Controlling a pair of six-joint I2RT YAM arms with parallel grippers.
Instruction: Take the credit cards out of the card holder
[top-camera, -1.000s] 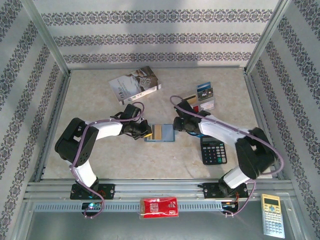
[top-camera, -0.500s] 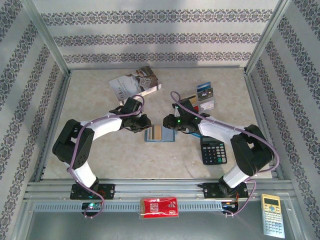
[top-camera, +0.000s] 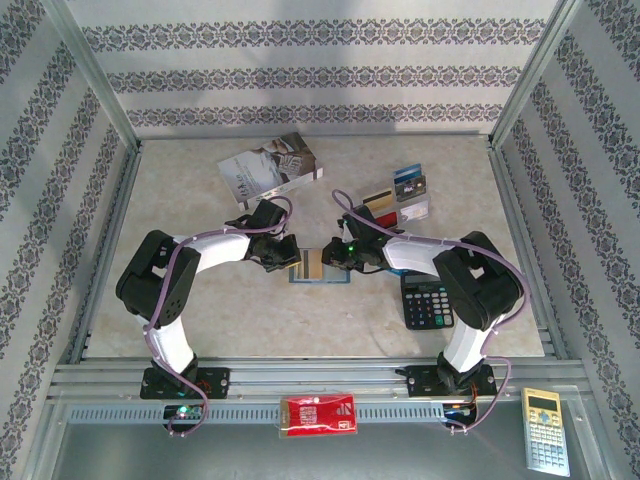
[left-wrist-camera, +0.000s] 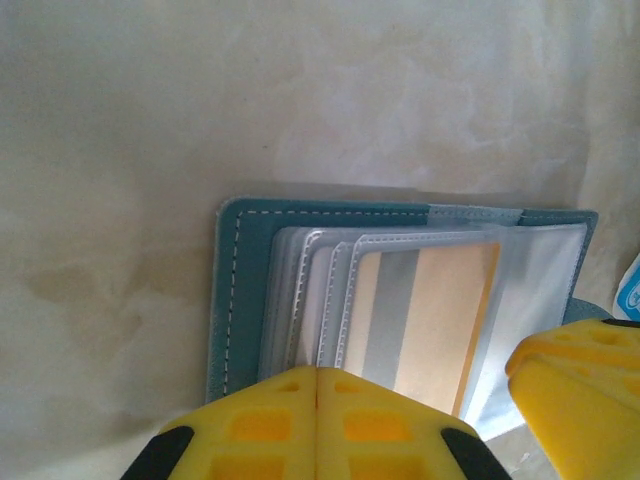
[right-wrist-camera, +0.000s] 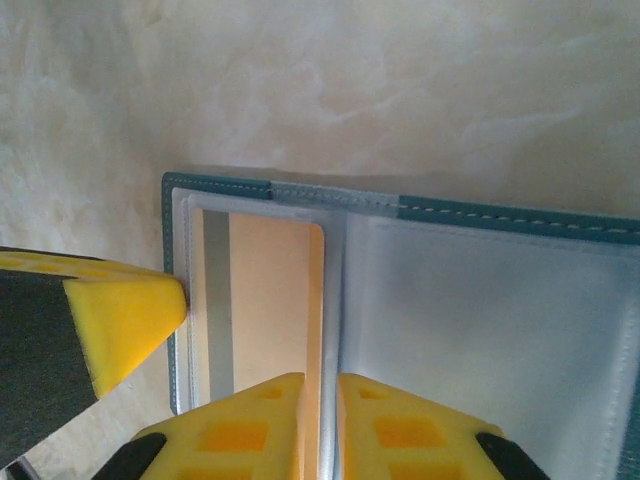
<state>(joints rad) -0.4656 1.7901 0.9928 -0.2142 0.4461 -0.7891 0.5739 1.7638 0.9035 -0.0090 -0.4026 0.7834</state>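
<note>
Mid-table, between my two arms: my left gripper (left-wrist-camera: 317, 425) is clenched, fingers flush together, bearing on the near left part of the card holder (left-wrist-camera: 238, 300). The holder lies open and flat on the marbled table (top-camera: 200, 295) (whether a thin sleeve is caught between the pads I cannot tell). Just to the right, my right gripper (right-wrist-camera: 320, 430) is narrowed to a slit around the near edge of the gold card (right-wrist-camera: 265, 300) in its clear sleeve.

The danger, as I judge it: the pinch takes sleeve and card together, so a pull drags the whole holder out from under the left fingers, or slips off the slick plastic.

The holder is blue-green with white stitching. Clear pockets fan out on its left side, one showing the gold card's grey stripe, and the right-hand pockets look empty. Far right, loose cards (top-camera: 402, 196) lie in a cluster.
</note>
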